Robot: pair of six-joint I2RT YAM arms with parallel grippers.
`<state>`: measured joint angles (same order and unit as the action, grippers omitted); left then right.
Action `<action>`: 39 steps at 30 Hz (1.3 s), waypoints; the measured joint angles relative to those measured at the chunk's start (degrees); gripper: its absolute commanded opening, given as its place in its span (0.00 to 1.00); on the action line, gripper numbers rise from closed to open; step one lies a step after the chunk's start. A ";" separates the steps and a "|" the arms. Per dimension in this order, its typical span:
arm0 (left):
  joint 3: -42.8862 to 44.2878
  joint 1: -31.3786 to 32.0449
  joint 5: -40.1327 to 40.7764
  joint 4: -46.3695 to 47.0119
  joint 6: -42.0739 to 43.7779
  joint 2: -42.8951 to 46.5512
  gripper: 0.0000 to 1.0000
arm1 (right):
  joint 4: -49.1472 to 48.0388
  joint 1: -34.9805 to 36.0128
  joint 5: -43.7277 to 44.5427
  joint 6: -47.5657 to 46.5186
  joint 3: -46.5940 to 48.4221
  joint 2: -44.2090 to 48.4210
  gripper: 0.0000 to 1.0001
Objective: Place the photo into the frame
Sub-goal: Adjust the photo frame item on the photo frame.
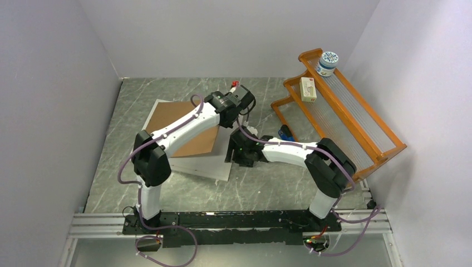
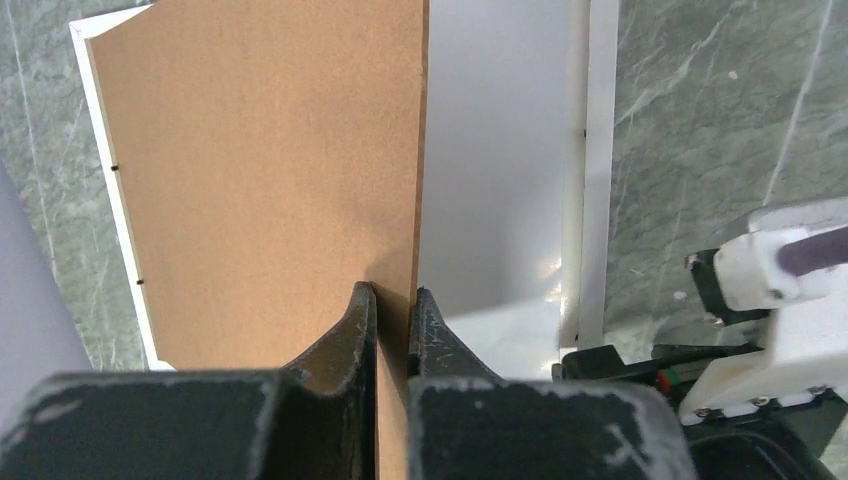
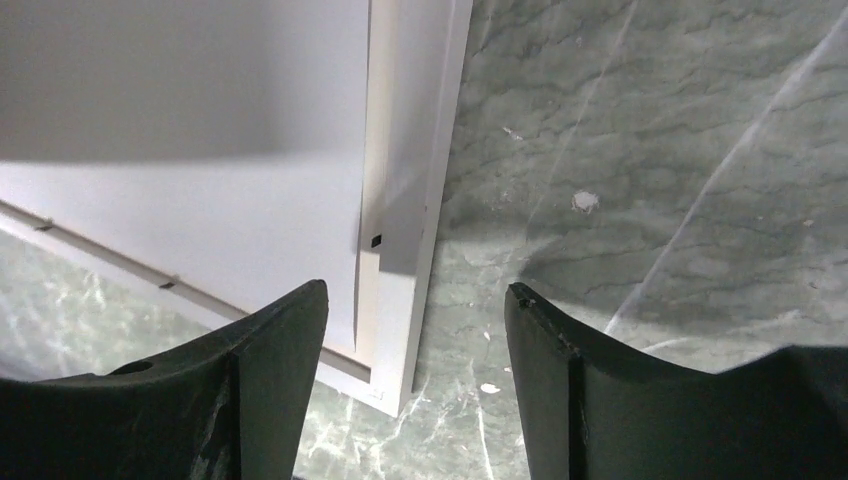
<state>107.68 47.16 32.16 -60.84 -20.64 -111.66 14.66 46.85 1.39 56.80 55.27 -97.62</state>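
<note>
The frame (image 1: 203, 167) lies face down on the marble table, its thin white rim (image 3: 425, 200) showing in both wrist views. A plain white sheet (image 3: 200, 200) fills its recess and looks like the photo lying back up; no printed side shows. My left gripper (image 2: 392, 295) is shut on the right edge of the brown backing board (image 1: 186, 130). It holds that edge raised above the white sheet (image 2: 500, 150). My right gripper (image 3: 415, 290) hangs open over the frame's near right corner, with nothing between its fingers.
An orange wooden rack (image 1: 345, 105) stands at the back right with a round jar (image 1: 327, 63) and a small box (image 1: 308, 89) on it. A blue object (image 1: 286, 133) lies beside the right arm. Grey walls close in on three sides.
</note>
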 measured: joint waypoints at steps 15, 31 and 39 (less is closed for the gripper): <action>-1.60 -1.75 -3.61 1.25 0.09 3.30 0.03 | 10.32 2.58 12.31 -1.97 9.18 -5.95 0.66; -3.21 -1.92 -3.82 1.97 0.07 4.33 0.02 | 7.65 2.97 10.43 -3.96 8.37 -5.90 0.76; -3.93 -1.97 -3.82 2.64 0.00 4.70 0.03 | 6.91 3.02 9.81 -4.98 8.11 -5.79 0.70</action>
<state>103.74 45.19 28.34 -58.19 -20.64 -106.96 21.56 49.87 11.20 51.81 63.37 -103.42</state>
